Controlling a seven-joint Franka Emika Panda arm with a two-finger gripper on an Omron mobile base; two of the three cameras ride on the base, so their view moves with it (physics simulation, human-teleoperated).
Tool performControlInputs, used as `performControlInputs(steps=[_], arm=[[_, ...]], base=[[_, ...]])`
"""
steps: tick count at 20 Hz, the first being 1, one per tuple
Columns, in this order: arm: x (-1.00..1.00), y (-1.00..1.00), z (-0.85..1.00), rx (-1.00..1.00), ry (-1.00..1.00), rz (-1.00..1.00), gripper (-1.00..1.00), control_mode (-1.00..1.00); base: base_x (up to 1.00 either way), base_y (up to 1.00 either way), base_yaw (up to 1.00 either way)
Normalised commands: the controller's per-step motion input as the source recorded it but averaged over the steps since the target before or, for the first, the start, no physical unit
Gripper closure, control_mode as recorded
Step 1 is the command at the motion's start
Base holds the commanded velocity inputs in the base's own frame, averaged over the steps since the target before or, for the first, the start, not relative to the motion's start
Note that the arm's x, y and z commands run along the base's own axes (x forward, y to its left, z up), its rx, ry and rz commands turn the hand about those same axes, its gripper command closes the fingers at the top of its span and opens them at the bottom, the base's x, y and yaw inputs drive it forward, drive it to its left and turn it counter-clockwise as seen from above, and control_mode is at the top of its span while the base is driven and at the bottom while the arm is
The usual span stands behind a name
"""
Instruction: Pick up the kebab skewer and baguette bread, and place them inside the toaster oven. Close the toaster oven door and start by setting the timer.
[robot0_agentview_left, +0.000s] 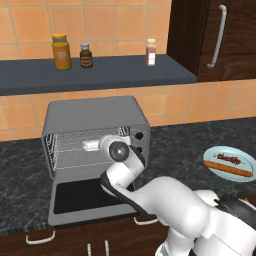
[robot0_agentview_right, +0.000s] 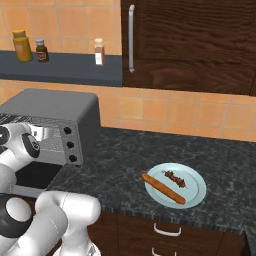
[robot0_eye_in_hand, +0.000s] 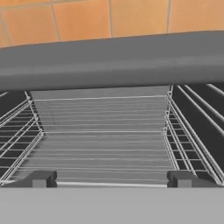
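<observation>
1. At the left stretch of the bench (robot0_agentview_right: 125, 150), the toaster oven (robot0_agentview_left: 95, 112) stands with its door (robot0_agentview_left: 82, 197) dropped flat toward the front edge, and the claw (robot0_eye_in_hand: 111, 178) is poised at the mouth of the cavity, jaws spread wide and carrying nothing.
2. Over near the right end of the bench, a pale blue plate (robot0_agentview_right: 197, 192) holds both foods: the baguette (robot0_agentview_right: 162, 188) lies along the plate's front, the kebab skewer (robot0_agentview_right: 174, 178) just behind it, close but seemingly apart.
3. Handling call: the baguette looks light and stiff, so a pinch across its middle should keep it level. The skewer looks lighter still and thin; I'd take it across the meat chunks, since the bare stick could slip between the fingers.
4. Trouble spots: the arm's elbow covers part of the rack (robot0_eye_in_hand: 100, 144) and the knob column (robot0_agentview_right: 70, 144) in the left base view, the plate is cut by that view's right edge, and the skewer's stick ends are too small to make out.
</observation>
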Motion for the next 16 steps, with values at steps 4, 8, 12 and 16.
performControlInputs(steps=[4, 8, 12, 16], arm=[[0.16, 0.0, -0.03, 0.0, 0.0, 0.0, -1.0, -1.0], [0.26, 0.01, -0.04, 0.0, 0.0, 0.0, -1.0, -1.0], [0.14, 0.01, -0.2, 0.0, 0.02, 0.0, -1.0, -1.0], [0.06, 0.02, -0.27, 0.0, 0.03, 0.0, -1.0, -1.0]], base=[[0.0, 0.0, 0.0], [0.0, 0.0, 0.0], [0.0, 0.0, 0.0], [0.0, 0.0, 0.0]])
